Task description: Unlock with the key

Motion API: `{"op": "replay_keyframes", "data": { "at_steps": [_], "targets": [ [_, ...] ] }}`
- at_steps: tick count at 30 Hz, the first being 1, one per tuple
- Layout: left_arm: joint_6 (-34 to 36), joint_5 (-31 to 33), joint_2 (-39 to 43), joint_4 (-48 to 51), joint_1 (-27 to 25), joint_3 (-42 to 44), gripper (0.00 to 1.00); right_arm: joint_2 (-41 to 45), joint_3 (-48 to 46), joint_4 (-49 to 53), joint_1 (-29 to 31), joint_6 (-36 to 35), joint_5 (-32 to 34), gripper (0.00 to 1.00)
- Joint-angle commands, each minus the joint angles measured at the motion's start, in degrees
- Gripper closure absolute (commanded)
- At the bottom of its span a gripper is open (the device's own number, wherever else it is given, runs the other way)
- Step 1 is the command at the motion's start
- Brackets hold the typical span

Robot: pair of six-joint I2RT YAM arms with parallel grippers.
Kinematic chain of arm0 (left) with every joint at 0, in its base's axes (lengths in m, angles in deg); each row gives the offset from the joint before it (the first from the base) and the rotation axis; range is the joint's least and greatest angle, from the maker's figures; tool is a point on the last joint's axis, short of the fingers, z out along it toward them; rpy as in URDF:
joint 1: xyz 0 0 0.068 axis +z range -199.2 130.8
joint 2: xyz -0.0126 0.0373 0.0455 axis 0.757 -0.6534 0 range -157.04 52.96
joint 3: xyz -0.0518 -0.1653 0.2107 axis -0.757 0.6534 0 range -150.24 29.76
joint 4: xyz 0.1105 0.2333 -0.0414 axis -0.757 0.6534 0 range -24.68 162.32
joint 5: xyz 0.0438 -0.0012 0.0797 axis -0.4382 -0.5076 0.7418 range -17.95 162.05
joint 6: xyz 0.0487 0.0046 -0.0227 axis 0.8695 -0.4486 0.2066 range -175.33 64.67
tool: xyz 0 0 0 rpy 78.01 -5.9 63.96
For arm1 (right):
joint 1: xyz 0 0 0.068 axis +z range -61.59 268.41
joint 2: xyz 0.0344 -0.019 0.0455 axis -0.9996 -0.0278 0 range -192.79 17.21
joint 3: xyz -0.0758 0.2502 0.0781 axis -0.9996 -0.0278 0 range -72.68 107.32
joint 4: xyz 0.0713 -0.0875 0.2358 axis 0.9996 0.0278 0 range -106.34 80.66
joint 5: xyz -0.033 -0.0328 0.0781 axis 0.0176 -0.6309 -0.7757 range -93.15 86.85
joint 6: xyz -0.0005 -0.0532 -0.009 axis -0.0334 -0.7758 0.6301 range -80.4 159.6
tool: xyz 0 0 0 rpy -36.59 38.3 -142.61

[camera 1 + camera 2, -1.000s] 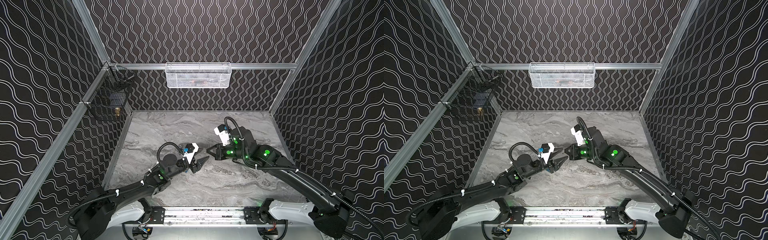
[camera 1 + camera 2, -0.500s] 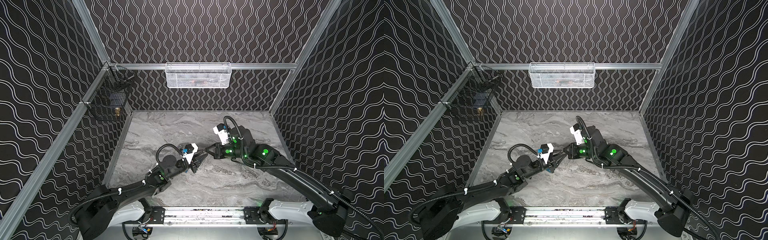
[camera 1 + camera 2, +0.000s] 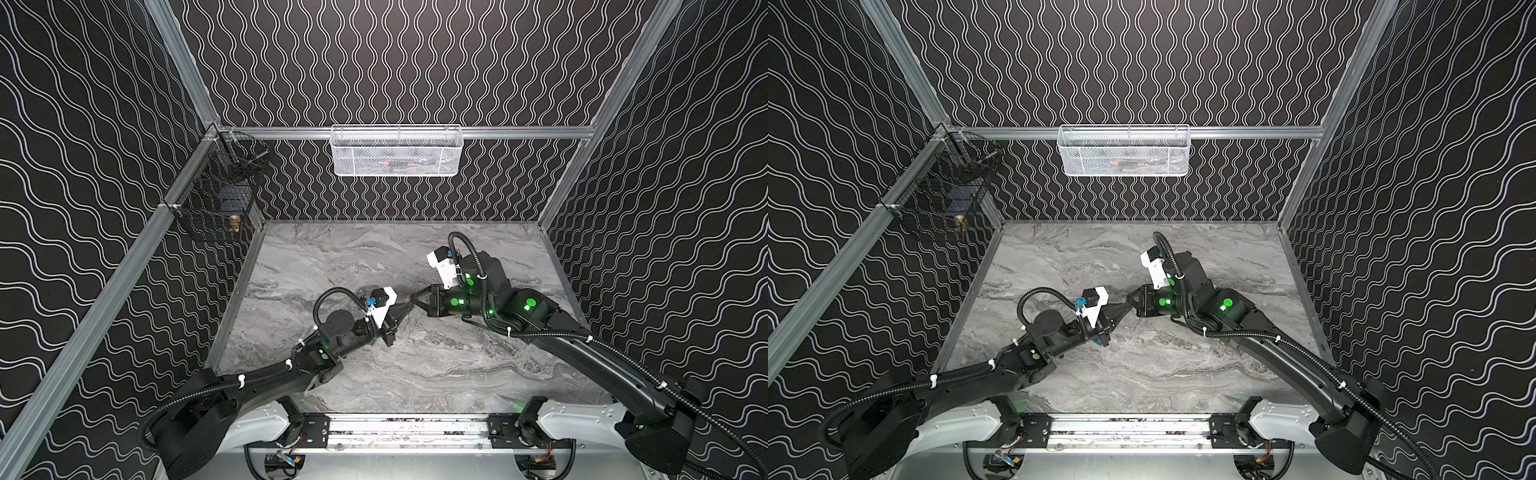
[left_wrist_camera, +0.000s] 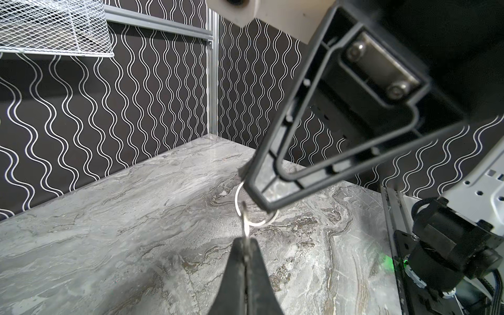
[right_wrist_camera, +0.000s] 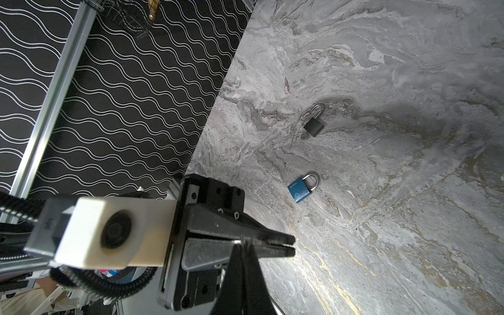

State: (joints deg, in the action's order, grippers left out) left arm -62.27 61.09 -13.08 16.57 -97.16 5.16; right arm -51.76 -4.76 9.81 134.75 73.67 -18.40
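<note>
Two black robot arms meet tip to tip above the middle of a grey marble-patterned table. In both top views the left gripper and right gripper touch, but whatever is between them is too small to make out.

The left wrist view fills that in. The left gripper has its jaws pressed together on a flat silver key, and only the key's head pokes out. A thin round metal key ring runs through the head and up into the tip of the right gripper, whose jaws are clamped on it (one finger shows as a hollow triangular frame of matte black plastic).

Only the right wrist view shows the locks clearly. A small blue padlock and a dark grey padlock lie flat on the table, apart from each other, each with a shiny curved shackle. Both sit beyond the left gripper.

A white mesh basket hangs on the back wall and a black wire basket on the left wall.
</note>
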Motion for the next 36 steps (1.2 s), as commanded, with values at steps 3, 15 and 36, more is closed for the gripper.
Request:
{"op": "replay_keyframes", "data": {
  "at_steps": [3, 15, 36],
  "targets": [
    [1.37, -0.96, 0.95, 0.55, 0.06, -0.79, 1.0, 0.83, -0.07, -1.22, -0.31, -0.17, 1.21, 0.98],
    [2.96, -5.66, 4.69, 16.01, 0.17, -6.13, 1.0, 3.98, -1.12, -2.48, -3.44, -8.38, -0.67, 0.69],
    [1.31, -17.14, 2.63, 17.47, 2.94, -11.3, 1.0, 6.17, -7.14, -11.56, -3.6, -23.77, -16.38, 0.58]
  ]
}}
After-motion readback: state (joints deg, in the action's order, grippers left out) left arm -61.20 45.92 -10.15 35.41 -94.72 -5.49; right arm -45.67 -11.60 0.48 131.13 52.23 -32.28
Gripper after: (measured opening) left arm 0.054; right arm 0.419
